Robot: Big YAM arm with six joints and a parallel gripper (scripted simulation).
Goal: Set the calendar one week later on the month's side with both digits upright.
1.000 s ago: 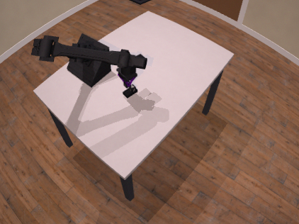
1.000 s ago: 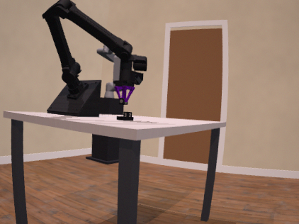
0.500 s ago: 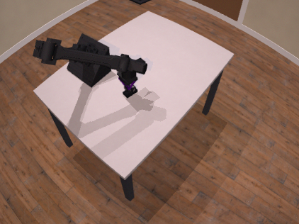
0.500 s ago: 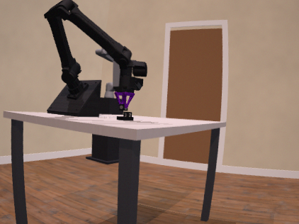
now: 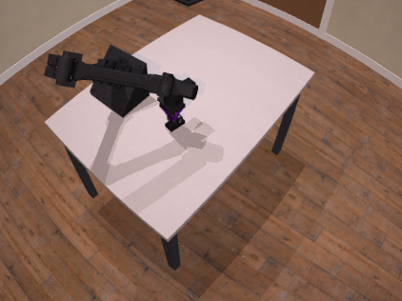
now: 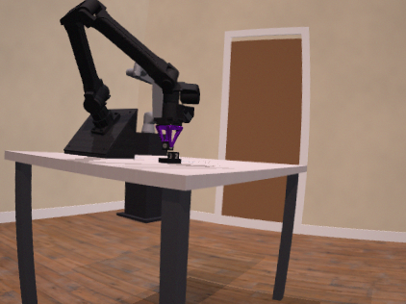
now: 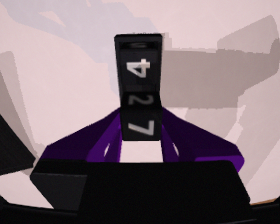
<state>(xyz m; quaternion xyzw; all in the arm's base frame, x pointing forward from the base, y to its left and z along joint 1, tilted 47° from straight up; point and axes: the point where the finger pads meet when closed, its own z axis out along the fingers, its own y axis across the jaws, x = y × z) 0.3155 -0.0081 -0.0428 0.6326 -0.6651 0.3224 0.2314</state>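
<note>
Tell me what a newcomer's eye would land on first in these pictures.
The long black arm reaching from its base at the table's back-left edge down to mid-table. At its tip the purple-fingered tool grips a black cube showing white digits 2 and 7, low above the pale table. Just beyond it stands the calendar tray, showing a 4.

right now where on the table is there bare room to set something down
The far right half of the table, from the tool out to the right edge, shows bare top. So does the near corner. It is crowded at the arm's base, and where the tool holds a cube over the calendar tray.
</note>
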